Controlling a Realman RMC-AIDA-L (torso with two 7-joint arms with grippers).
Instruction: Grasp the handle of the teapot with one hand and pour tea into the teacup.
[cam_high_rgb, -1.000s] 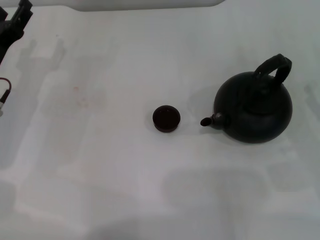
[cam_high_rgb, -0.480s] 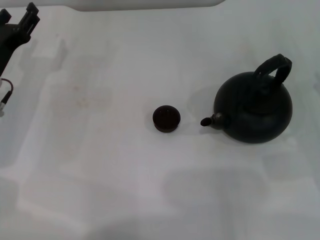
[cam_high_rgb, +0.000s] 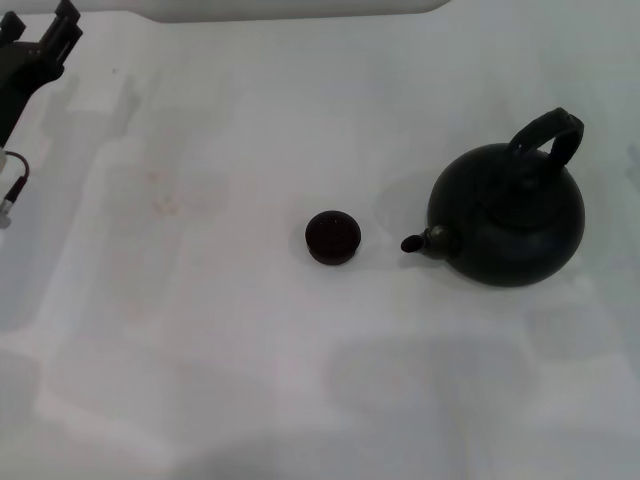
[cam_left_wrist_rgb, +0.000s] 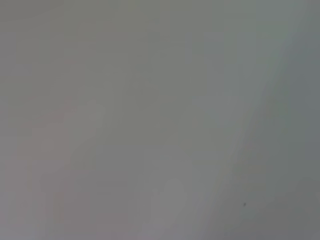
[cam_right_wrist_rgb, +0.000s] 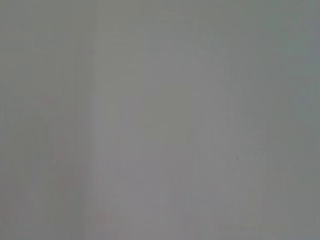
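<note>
Your round dark clay teapot (cam_high_rgb: 507, 215) stands upright, spout toward the small dark teacup (cam_high_rgb: 332, 238) at its 9 o'clock, handle (cam_high_rgb: 547, 135) free, which fits before or after pouring; left gripper (cam_high_rgb: 50, 45) sits far at 10 o'clock, open

Test bench, likely a lab – bare white tabletop (cam_high_rgb: 220, 350).

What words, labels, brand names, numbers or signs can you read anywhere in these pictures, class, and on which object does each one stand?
None can be read.
The teapot and the teacup are plain and dark, with no marks showing.
The white table bears no writing.
The left gripper, at the far left corner, shows no label.
Both wrist views show only a blank grey surface.
</note>
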